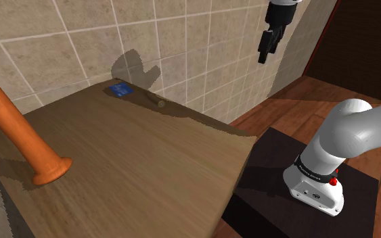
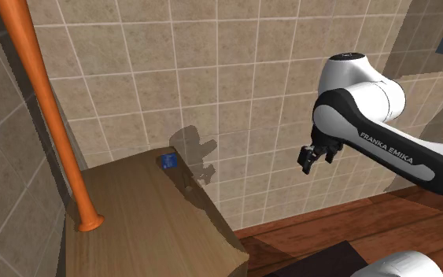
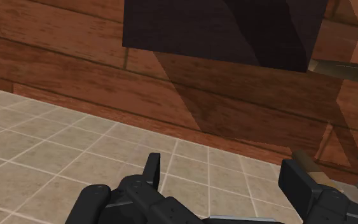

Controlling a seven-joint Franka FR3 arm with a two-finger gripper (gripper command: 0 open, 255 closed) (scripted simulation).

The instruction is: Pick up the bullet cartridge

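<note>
My pincer (image 1: 264, 57) hangs high in the air, close to the tiled wall (image 1: 60, 40). It is up past the corner of the worktop (image 1: 141, 169), not over it. My two black fingers (image 3: 152, 170) are spread apart, with a wide gap between them, and they pinch nothing. Looking along them, I see tan tiles, then a red-brown wooden floor (image 3: 75, 63), then the dark box (image 3: 222, 25) that I stand on.

The bullet cartridge (image 1: 160, 104) is a tiny tan thing. It lies on the brown wooden worktop, close to the back edge where the worktop meets the wall, in a strip of shadow. It is well apart from my pincer and far below it. A small flat blue thing (image 1: 119, 89) lies near the cartridge, along the same back edge.

A long orange stick (image 1: 19, 128) leans over the other end of the worktop. Its wide round end (image 1: 52, 172) rests on the wood, well apart from the cartridge.
</note>
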